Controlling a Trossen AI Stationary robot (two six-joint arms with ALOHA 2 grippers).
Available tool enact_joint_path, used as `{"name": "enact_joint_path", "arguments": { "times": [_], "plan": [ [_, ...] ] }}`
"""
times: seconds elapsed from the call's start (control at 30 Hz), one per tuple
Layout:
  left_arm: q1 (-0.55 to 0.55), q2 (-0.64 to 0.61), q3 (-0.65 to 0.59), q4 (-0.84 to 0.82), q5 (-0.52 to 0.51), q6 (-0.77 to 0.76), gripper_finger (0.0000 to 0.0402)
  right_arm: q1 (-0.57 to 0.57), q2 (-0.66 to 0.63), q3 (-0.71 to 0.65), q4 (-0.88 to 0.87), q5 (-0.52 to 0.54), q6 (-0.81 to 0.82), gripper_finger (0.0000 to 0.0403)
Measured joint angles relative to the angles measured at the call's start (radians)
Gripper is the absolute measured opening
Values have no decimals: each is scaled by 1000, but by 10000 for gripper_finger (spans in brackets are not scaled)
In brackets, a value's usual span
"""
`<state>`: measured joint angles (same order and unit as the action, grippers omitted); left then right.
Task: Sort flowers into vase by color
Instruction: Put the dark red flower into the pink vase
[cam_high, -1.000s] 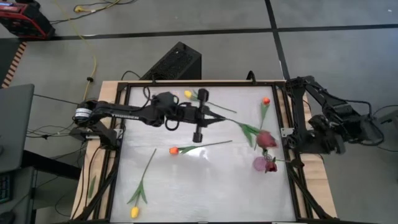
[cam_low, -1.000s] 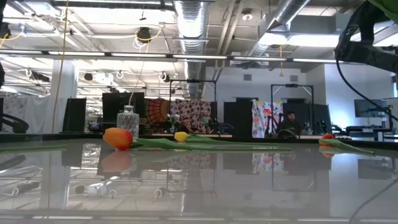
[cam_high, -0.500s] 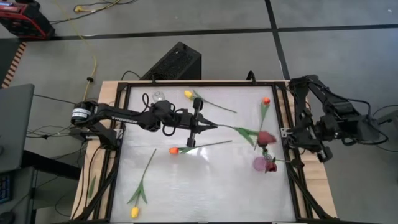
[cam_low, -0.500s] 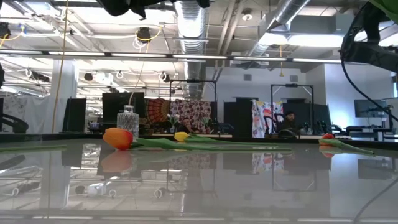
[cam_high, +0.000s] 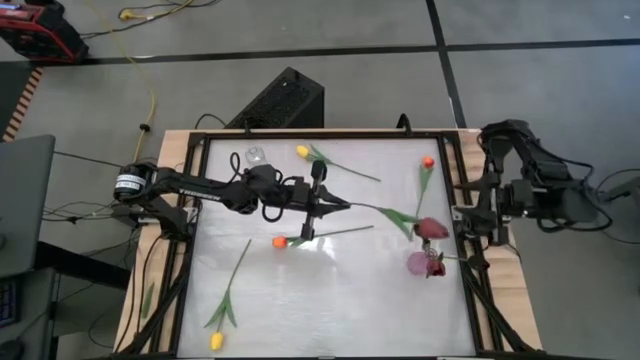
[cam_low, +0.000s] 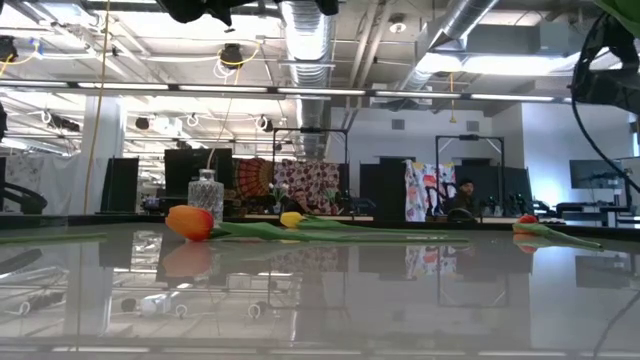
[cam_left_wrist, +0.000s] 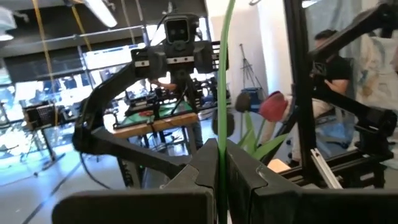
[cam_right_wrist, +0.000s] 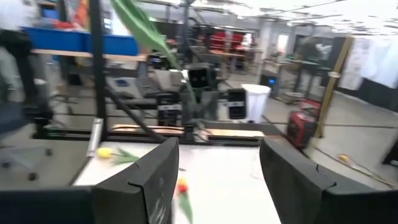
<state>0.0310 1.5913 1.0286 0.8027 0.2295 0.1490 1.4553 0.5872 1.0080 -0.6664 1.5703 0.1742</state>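
My left gripper (cam_high: 343, 207) reaches over the table's middle, shut on a dark red flower (cam_high: 432, 228) whose head hangs near the right edge, just to the far side of a pink vase (cam_high: 416, 263). Another dark red flower (cam_high: 436, 266) sits in that vase. A clear vase (cam_high: 255, 155) stands at the far left. Lying flat on the table are a yellow flower (cam_high: 303, 151), an orange flower (cam_high: 279, 242), a second orange flower (cam_high: 428, 162) and a second yellow flower (cam_high: 215, 341). My right gripper (cam_right_wrist: 217, 162) stands open at the table's right edge, holding nothing. My left gripper pinches the thin green stem (cam_left_wrist: 221, 134) between its two fingers, near the stem's bare end. The fingers are about level and point toward the table's right edge, with the stem running on out ahead of them. The flower is lifted clear, its head (cam_left_wrist: 272, 106) and leaves farthest from the fingers.
A black frame (cam_high: 462, 180) runs around the white table top. My right arm (cam_high: 530, 195) stands just outside the right rail. Bare table lies in the near half between the orange flower and the pink vase.
My left gripper has come down a little and rolled, still shut on the dark red flower, whose head stays beside the pink vase. My right arm has swung toward the table's right rail and its wrist has rolled; its fingers stay open.
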Motion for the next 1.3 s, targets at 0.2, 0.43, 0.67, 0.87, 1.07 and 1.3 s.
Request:
{"name": "enact_joint_path", "arguments": {
  "times": [0.2,0.43,0.67,0.87,1.07,1.3],
  "plan": [
    [-9,10,1,3,-65,-43,0,-119,-22,0,-4,0,6,250],
    [-56,15,1,48,-121,-11,0,-248,-22,0,21,-6,-156,250],
    [-58,70,92,242,-102,-35,0,-396,-25,0,187,-214,-360,250],
    [-42,278,411,145,69,-125,0,-559,-4,0,524,-475,-721,250],
    [-37,435,716,-1,132,-142,0,-689,3,0,618,-711,-811,250],
    [-6,552,960,-223,125,-149,0,-807,65,0,587,-905,-811,249]
  ]
}}
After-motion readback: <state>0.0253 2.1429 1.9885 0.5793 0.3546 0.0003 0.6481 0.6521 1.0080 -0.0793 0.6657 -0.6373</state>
